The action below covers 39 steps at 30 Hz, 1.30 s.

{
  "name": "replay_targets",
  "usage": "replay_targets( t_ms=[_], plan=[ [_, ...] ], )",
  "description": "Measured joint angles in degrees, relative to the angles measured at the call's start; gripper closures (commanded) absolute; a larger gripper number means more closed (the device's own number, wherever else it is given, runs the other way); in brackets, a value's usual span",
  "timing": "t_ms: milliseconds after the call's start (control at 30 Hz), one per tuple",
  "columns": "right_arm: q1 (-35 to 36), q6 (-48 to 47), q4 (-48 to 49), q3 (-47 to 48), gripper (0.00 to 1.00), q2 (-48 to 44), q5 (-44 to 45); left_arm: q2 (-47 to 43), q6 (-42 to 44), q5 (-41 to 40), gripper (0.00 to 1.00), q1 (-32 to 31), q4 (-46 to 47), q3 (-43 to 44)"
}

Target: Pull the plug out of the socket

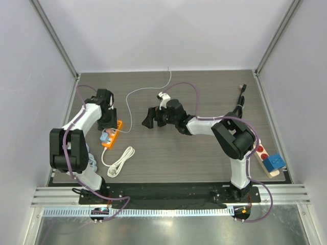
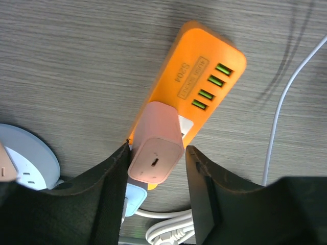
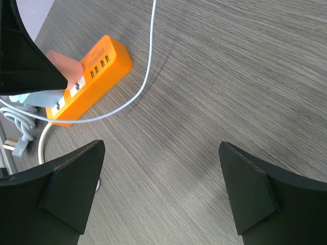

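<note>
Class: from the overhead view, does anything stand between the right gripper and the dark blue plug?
Only the arm's own elbow. The right gripper is open, mid-table; the plug sits on the socket by the right edge. No loose item lies between.

1. The long beige power strip with round red outlets (image 1: 260,151) lies along the right edge of the wood-grain table (image 1: 204,163), beside the right arm's base.
2. The dark blue cube plug (image 1: 274,162) sits on its near end.
3. A black cord (image 1: 240,99) lies behind it, toward the far right corner.
4. An orange plastic strip (image 1: 113,131) lies at the left.
5. A pink cube adapter (image 2: 158,132) sits on it, between the left gripper's (image 2: 157,149) fingers.
6. A small light-blue cube (image 1: 104,137) sits just nearer.
7. A coiled white cable (image 1: 118,161) lies before the orange strip.
8. The right gripper (image 3: 161,147) hangs mid-table, well apart from the plug.
</note>
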Motion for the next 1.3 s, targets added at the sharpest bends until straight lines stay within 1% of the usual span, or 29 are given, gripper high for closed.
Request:
replay_targets(
  t_ms=[33, 67, 133, 200, 233, 267, 333, 400, 467, 633, 667, 767, 833, 867, 933, 967, 1000, 1033, 1067, 1133, 1300],
  plan=[
    [0.0, 0.3, 0.0, 0.0, 0.00, 0.0, 0.0, 0.0, 0.0, -0.3, 0.54, -0.5, 0.0, 0.0],
    [0.0, 0.6, 0.0, 0.0, 0.00, 0.0, 0.0, 0.0, 0.0, -0.5, 0.58, -1.0, 0.0, 0.0],
    [0.0, 1.0, 0.0, 0.0, 0.00, 0.0, 0.0, 0.0, 0.3, -0.9, 0.62, -1.5, -0.2, 0.0],
    [0.0, 1.8, 0.1, 0.1, 0.00, 0.2, 0.0, 0.0, 0.3, -1.1, 0.68, -1.7, -0.3, 0.0],
    [0.0, 2.3, 0.3, 0.1, 0.00, 0.5, 0.0, 0.1, 0.3, -1.3, 0.72, -1.7, -0.3, 0.0],
    [0.0, 2.8, 0.6, 0.1, 0.00, 0.7, 0.0, 0.3, 0.3, -1.3, 0.79, -1.7, -0.5, 0.2],
    [0.0, 3.9, 1.1, 0.4, 0.00, 1.8, -0.5, 1.1, 0.3, -1.2, 0.82, -1.7, -1.2, 1.1],
    [0.0, 4.7, 1.2, 0.7, 0.00, 2.8, -0.9, 1.3, 0.3, -0.9, 0.89, -1.7, -1.2, 1.4],
    [0.0, 5.6, 1.2, 0.8, 0.01, 3.4, -1.4, 1.3, 0.3, -0.7, 1.00, -1.7, -1.2, 1.4],
    [0.2, 7.0, 2.3, 1.5, 0.06, 3.7, -2.7, 1.3, 0.2, 0.4, 1.00, -1.7, -1.2, 1.5],
    [0.3, 7.0, 2.3, 1.7, 0.09, 3.7, -2.8, 1.3, 0.1, 0.7, 1.00, -1.6, -1.1, 1.4],
    [1.2, 6.4, 2.2, 2.3, 0.14, 3.7, -1.7, 1.2, -0.8, 2.8, 1.00, -1.6, -0.6, 1.3],
    [2.0, 5.7, 1.8, 2.8, 0.19, 3.7, -1.0, 1.2, -1.8, 5.7, 1.00, -1.5, 0.1, 1.2],
    [2.4, 5.3, 1.7, 3.0, 0.28, 3.7, -0.9, 1.2, -2.3, 7.3, 1.00, -1.5, 0.6, 1.0],
    [3.5, 4.7, 1.8, 3.4, 0.40, 3.7, -0.9, 1.2, -3.2, 9.6, 1.00, -1.7, 1.3, 1.0],
    [4.0, 4.5, 1.8, 3.8, 0.58, 3.7, -0.9, 1.3, -3.5, 10.3, 1.00, -1.7, 1.4, 1.0],
    [4.4, 4.3, 2.0, 4.3, 0.67, 3.8, -1.2, 1.4, -3.7, 11.1, 1.00, -1.8, 1.5, 1.0],
    [4.7, 4.7, 2.4, 5.3, 0.82, 4.2, -1.7, 1.4, -4.0, 11.7, 1.00, -1.9, 1.5, 1.0],
    [4.9, 5.0, 3.0, 6.6, 0.89, 4.9, -2.3, 1.4, -4.2, 12.2, 1.00, -1.9, 1.5, 1.0],
    [5.3, 5.5, 4.2, 9.7, 0.99, 6.9, -3.0, 1.4, -4.3, 12.8, 1.00, -2.1, 1.6, 0.9],
    [5.4, 7.4, 6.7, 14.8, 0.99, 12.3, -4.2, 1.3, -4.4, 12.2, 1.00, -3.4, 1.7, 0.8]
  ],
)
